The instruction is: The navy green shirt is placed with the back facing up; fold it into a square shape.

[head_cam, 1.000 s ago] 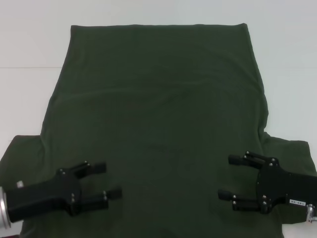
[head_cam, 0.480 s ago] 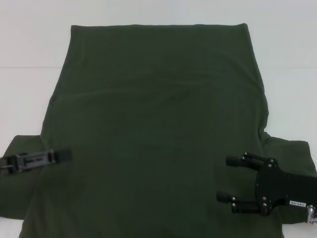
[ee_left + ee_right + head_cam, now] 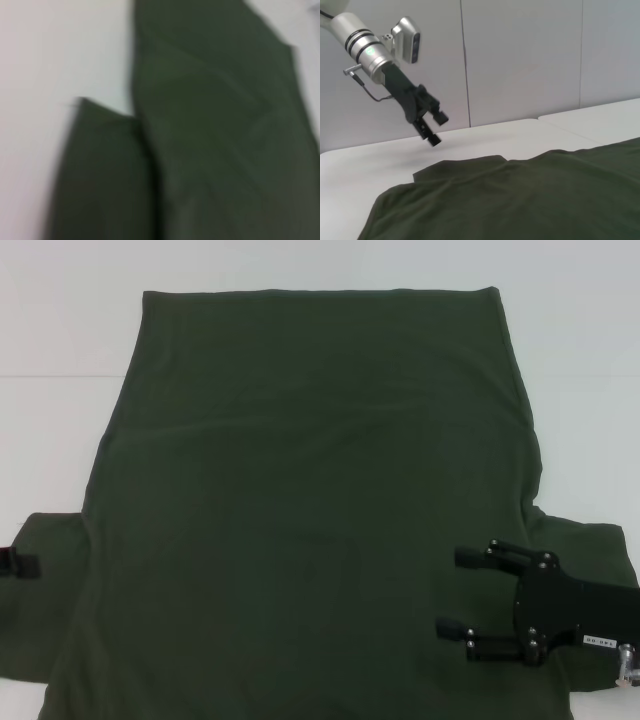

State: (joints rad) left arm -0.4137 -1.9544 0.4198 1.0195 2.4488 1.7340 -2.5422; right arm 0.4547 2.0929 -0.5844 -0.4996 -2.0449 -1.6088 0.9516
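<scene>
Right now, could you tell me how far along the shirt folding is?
Done: the navy green shirt lies flat, back up, on the table. In hand: nothing; the open right gripper hovers over it, the open left gripper is raised beyond its sleeve. Left: every fold.

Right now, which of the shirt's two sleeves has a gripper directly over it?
The robot's right-side sleeve: the open right gripper hangs over it. The left gripper is lifted beyond the left sleeve.
</scene>
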